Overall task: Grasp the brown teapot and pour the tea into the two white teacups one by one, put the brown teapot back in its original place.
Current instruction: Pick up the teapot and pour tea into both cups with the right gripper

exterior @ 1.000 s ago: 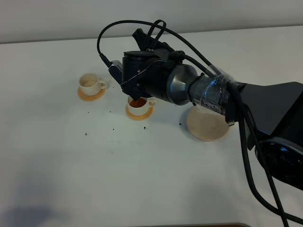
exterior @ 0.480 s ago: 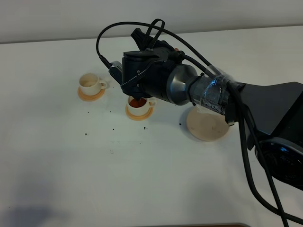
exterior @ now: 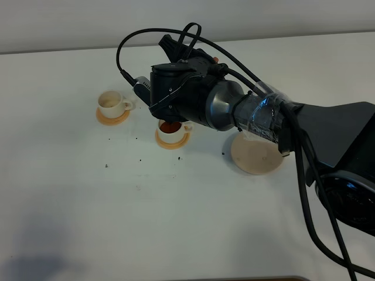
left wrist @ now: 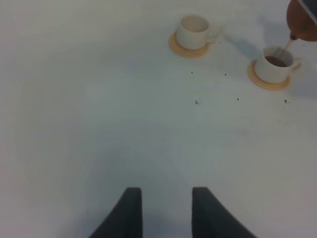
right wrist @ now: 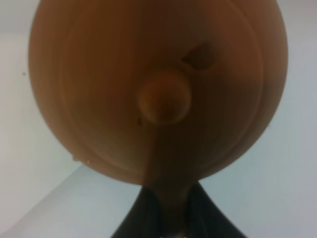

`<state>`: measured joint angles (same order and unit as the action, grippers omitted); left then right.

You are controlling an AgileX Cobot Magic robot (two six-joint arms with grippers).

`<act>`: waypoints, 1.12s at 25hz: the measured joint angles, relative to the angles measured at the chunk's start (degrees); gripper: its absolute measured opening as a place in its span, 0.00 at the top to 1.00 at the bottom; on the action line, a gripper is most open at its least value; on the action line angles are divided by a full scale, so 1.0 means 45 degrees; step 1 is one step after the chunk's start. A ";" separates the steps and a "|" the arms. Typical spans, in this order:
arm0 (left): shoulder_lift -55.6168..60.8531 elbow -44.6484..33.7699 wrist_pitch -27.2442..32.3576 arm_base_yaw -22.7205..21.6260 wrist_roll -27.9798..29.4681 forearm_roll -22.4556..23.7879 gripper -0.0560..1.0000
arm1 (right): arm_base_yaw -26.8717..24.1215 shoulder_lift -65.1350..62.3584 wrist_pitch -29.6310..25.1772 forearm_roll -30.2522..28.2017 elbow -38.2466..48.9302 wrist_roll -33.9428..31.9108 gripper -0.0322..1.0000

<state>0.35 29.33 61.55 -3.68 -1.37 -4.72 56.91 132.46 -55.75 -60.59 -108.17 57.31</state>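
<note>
Right end effector (right wrist: 168,218) clamps the brown teapot (right wrist: 158,84) by its handle, pot tipped over the near teacup (left wrist: 274,65), closest to the saucer (exterior: 256,157); tea's streaming in. 1st pour underway, imo. Next: level pot, shift over far teacup (left wrist: 194,30), looks empty. Left end effector (left wrist: 162,210) idle, jaws apart.

Brown teapot (right wrist: 99,74), white teacups (left wrist: 194,30), orange coasters (left wrist: 184,51).

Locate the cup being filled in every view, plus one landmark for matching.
Exterior high: filled cup sits left of centre, partly under the dark arm.
Left wrist: filled cup stands directly below the teapot spout, with tea streaming in.
Right wrist: not in it; the teapot fills the frame.
Shared landmark: the empty cup, seen in the exterior high and left wrist views.
</note>
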 joint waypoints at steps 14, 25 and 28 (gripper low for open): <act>0.0000 0.0000 0.0000 0.0000 0.0000 0.0000 0.71 | 0.0015 0.0000 0.0000 -0.0366 0.0000 0.0209 0.88; 0.0000 0.0000 0.0000 0.0000 0.0015 0.0000 0.71 | 0.0015 0.0000 0.0000 -0.0366 0.0000 0.0310 0.88; 0.0000 0.0000 0.0000 0.0000 0.0015 0.0000 0.71 | 0.0015 0.0000 0.0000 -0.0366 0.0000 0.0314 0.88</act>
<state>0.35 29.33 61.55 -3.68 -1.31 -4.72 56.97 132.46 -55.75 -62.23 -108.17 58.72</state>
